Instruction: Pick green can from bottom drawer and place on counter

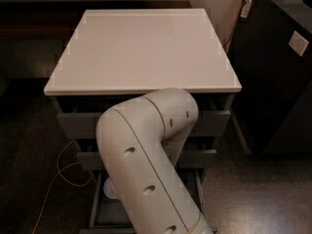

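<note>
The counter (146,48) is a broad light slab on top of the grey drawer cabinet. The bottom drawer (96,209) is pulled open below the two upper drawers. My white arm (146,169) reaches down over the drawer and covers most of its inside. My gripper is hidden behind the arm, down in the drawer area. The green can is hidden too. Only an edge of the white bowl (110,189) shows at the drawer's left.
A black cabinet (278,67) stands close on the right, with a cable running up behind it. An orange cable (59,172) lies on the dark floor to the left of the drawers. The two upper drawers (78,123) stick out slightly.
</note>
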### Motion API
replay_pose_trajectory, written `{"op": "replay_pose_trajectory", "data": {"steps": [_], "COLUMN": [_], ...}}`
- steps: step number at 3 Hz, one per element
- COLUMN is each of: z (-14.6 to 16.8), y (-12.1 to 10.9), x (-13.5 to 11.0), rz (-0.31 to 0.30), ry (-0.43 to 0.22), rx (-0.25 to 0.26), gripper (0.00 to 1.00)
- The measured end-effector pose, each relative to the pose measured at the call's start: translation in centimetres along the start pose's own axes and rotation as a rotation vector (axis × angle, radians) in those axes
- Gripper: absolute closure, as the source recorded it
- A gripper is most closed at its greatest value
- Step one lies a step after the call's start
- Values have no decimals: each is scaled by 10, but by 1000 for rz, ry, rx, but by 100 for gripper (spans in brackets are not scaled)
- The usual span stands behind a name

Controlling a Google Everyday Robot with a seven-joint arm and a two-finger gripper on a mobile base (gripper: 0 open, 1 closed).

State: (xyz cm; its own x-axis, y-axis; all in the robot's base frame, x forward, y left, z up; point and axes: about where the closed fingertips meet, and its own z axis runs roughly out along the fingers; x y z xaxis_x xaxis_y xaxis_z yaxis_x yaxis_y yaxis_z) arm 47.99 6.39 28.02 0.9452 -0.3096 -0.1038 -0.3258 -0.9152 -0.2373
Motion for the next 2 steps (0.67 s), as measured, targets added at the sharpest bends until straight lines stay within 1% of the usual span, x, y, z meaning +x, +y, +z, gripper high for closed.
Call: {"op": "replay_pose_trajectory", "data": {"steps": [1, 2], "z": [7, 12], "y": [4, 12], "x": [3, 7], "rz": [-23, -43], "ry": [-19, -48], "rx": [12, 65], "gripper": [0, 0]}}
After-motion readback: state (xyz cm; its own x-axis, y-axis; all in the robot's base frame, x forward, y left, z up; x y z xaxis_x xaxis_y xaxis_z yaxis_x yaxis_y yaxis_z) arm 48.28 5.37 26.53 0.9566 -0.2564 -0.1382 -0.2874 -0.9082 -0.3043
